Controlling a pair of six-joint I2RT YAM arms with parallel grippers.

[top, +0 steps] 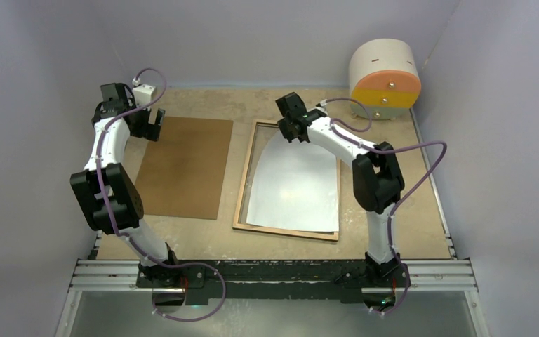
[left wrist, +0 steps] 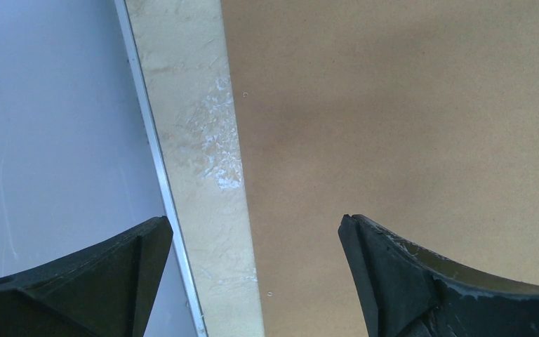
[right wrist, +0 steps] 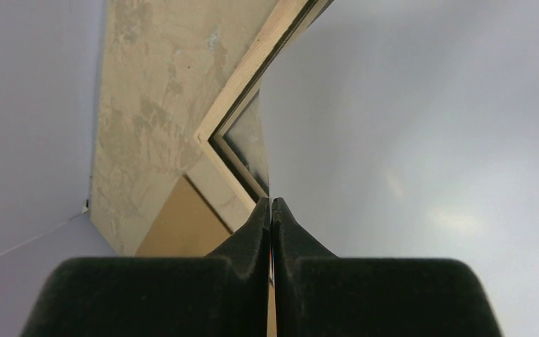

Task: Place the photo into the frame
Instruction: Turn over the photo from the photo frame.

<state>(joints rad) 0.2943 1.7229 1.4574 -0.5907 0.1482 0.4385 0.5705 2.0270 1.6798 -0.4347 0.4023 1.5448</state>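
Right gripper (right wrist: 271,203) clenched on far edge of photo (top: 295,184), bowed white-back-up over frame (top: 243,184); best lower it flat, corners inside frame; left gripper (top: 156,125) released, left of frame.

A flat brown backing board (top: 184,167) lies on the worn tan table (top: 253,242). Well to its right, toward the back, stands a pale drum (top: 384,76) faced orange and yellow.

The frame (top: 246,175) lies flat on the bench (top: 203,239), right of centre, wood-brown back up. The photo (top: 295,182) rests over it, plain white back up — near edge down, far edge lifted and bowed.
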